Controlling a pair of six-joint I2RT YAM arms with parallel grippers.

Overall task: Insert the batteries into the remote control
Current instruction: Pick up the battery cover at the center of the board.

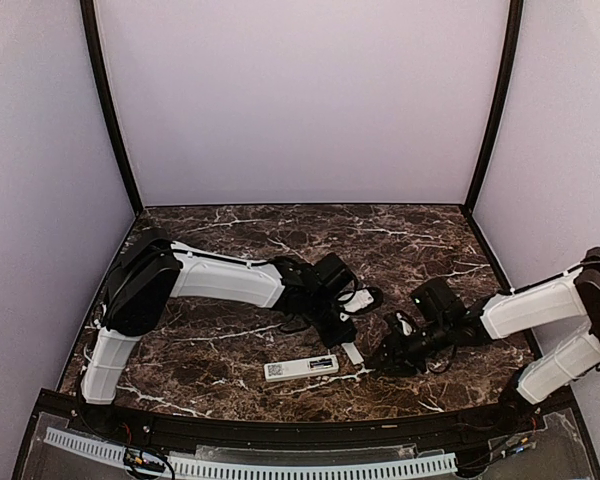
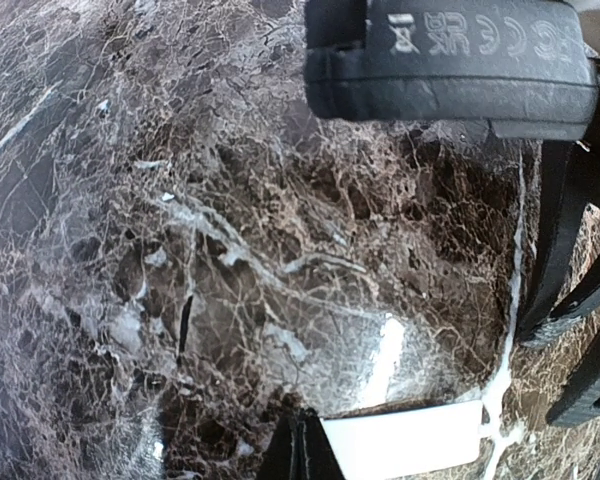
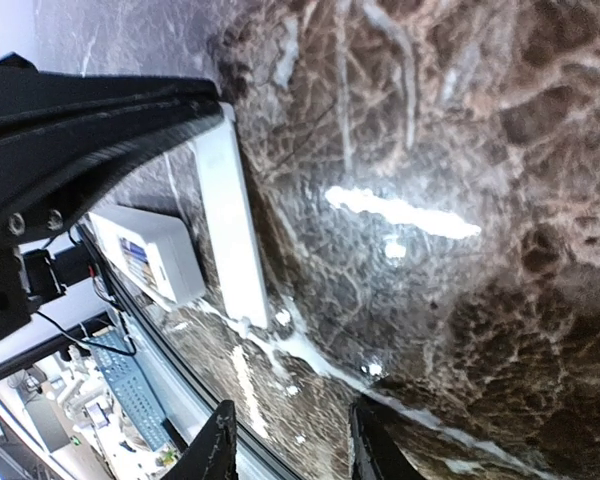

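The white remote control lies flat near the table's front edge, a printed label facing up; it also shows in the right wrist view. My left gripper is just behind its right end, shut on a thin white plastic strip, which looks like the battery cover. The strip's free end rests low over the marble. In the left wrist view, my left gripper has its fingers pressed together. My right gripper is open and empty, close to the right of the strip. Batteries are in view in the remote.
The dark marble table ends in a black front rim close in front of the remote. The right arm's black body hangs close beside the left gripper. Purple walls enclose the sides and back.
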